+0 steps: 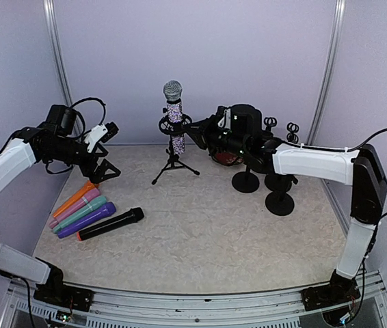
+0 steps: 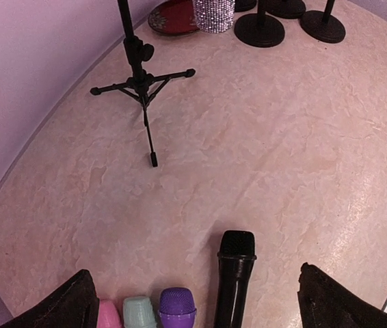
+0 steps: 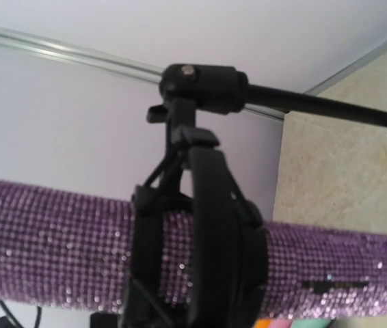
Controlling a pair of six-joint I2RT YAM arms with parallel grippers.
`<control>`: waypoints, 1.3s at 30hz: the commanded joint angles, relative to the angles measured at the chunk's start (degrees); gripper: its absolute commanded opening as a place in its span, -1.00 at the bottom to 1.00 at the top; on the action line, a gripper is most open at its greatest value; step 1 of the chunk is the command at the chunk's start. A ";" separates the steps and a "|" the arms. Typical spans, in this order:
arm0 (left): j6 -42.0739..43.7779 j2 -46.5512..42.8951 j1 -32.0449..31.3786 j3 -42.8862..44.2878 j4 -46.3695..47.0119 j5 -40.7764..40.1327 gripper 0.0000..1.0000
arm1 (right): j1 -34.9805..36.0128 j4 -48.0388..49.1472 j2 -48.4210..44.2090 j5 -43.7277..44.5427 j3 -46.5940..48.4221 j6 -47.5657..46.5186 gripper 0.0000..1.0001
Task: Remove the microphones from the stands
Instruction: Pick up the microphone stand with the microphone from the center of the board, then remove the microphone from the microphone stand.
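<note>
Microphone (image 1: 173,102) position: seated upright in the clip of the tripod stand (image 1: 175,162), near the back wall of the table (image 1: 214,239). Its silver grille points up, and its purple glitter body passes down through the clip.

Right gripper (image 1: 192,131): I reach in from the right, level with the clip. The jaws are clenched on a thin part of the clip. In my right wrist view the body (image 3: 57,232) runs across the frame from side to side, and the black clip (image 3: 207,225) wraps around it at centre. The stand's boom rod (image 3: 316,106) extends to the right behind it. My own fingers are hidden in that view, so the exact contact points cannot be confirmed there.

Left gripper (image 1: 103,172): released, jaws fully apart, holding nothing. It hangs above the left side of the table. In my left wrist view both fingers (image 2: 70,307) frame the lower corners.

Other items on the table:
- Row of spare microphones lying on the left: orange, pink, teal, purple (image 1: 87,219) and black (image 1: 111,223), side by side.
- Four round-base stands (image 1: 279,201), grouped at the right, below my right forearm.
- Red dish (image 2: 173,15), to the right of the tripod.

The tripod's three legs rest flat on the table.
</note>
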 commanded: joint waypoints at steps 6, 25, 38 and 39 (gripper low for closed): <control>-1.64 7.55 -9.49 8.42 2.71 -2.24 0.98 | 2.22 4.71 -12.43 6.83 -5.35 1.69 -1.00; -1.10 13.28 -18.31 18.16 5.84 -2.84 0.98 | 7.95 4.64 -22.15 12.81 -21.05 9.37 -1.00; -2.73 18.22 -23.28 22.93 7.03 6.95 0.82 | 8.28 6.95 -22.94 13.51 -24.35 11.11 -1.00; -2.88 18.34 -23.39 22.78 7.66 7.71 0.79 | 8.29 7.27 -22.72 13.41 -24.15 11.15 -1.00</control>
